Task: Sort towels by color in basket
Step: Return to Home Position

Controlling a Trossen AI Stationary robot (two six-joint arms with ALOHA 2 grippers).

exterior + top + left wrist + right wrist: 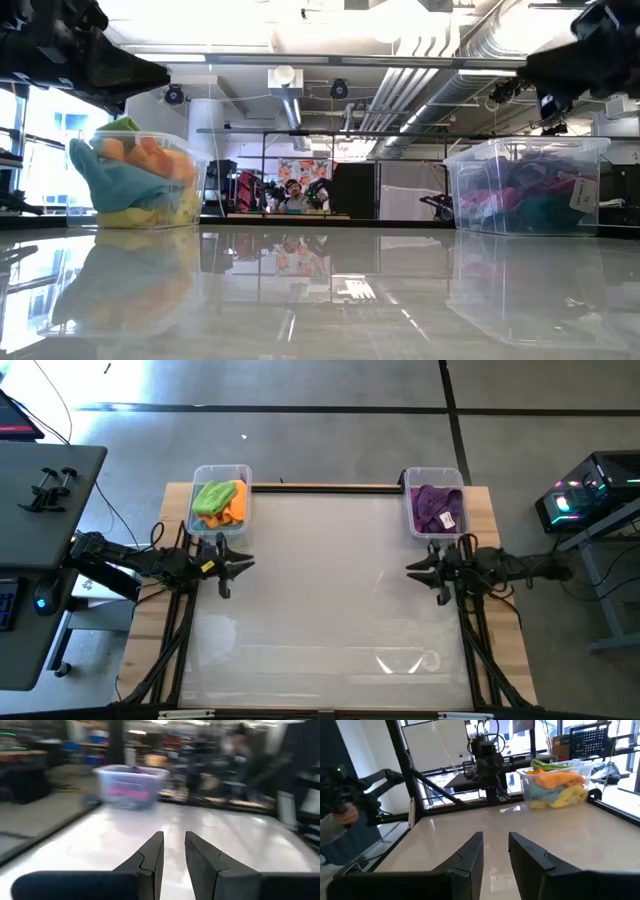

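Observation:
Two clear plastic bins stand on the table's far side. The left bin holds lime green, orange, light blue and yellow towels; it also shows in the right wrist view. The right bin holds purple, pink and dark green towels; it also shows in the left wrist view. My left gripper hovers just in front of the left bin, empty, its fingers a narrow gap apart. My right gripper hovers in front of the right bin, empty, with the same narrow gap.
The glossy tabletop lies bare between the two grippers and toward the near edge. A dark bar runs along the far edge between the bins. A person's hand and sleeve show beyond the table's near edge.

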